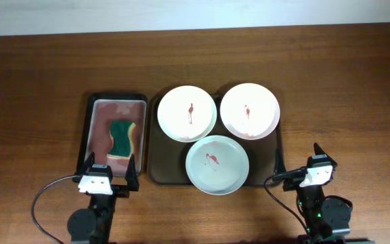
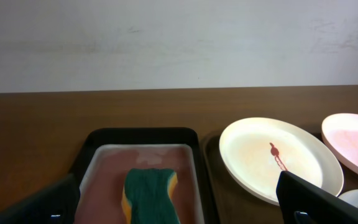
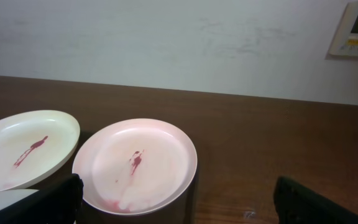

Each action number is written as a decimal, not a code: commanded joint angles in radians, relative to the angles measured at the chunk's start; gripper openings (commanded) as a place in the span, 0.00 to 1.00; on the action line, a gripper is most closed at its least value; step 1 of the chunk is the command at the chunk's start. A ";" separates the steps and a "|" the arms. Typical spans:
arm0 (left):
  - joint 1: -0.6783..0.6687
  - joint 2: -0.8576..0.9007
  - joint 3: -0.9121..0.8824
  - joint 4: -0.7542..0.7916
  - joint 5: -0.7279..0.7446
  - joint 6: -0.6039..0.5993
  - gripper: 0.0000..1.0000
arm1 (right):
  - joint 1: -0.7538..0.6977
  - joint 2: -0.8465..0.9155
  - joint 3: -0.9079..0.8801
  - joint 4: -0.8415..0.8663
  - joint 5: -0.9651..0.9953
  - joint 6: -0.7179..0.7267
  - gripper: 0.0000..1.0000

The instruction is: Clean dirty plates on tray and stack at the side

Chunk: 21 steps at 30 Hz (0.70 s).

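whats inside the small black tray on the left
A green-topped sponge with a yellow layer lies on the pinkish floor of the black tray. The patch of floor beneath the sponge is covered, so it cannot be seen.

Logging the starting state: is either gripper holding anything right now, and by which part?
Nothing is held. The left gripper and right gripper are both open; the green-and-yellow sponge lies free in the small black tray.

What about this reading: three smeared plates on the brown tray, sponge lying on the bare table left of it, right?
Not quite. The sponge lies inside the small black tray left of the brown tray, not on bare table; the overhead view shows it. The rest holds.
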 commanded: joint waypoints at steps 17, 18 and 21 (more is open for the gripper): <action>-0.005 -0.004 -0.005 0.000 0.007 0.015 0.99 | -0.001 -0.002 -0.005 -0.004 -0.006 -0.007 0.99; -0.005 -0.004 -0.005 0.000 0.007 0.015 0.99 | -0.001 -0.002 -0.005 -0.004 -0.006 -0.007 0.99; -0.005 -0.004 -0.004 0.005 0.015 0.006 0.99 | -0.001 -0.002 -0.005 -0.004 -0.006 -0.007 0.99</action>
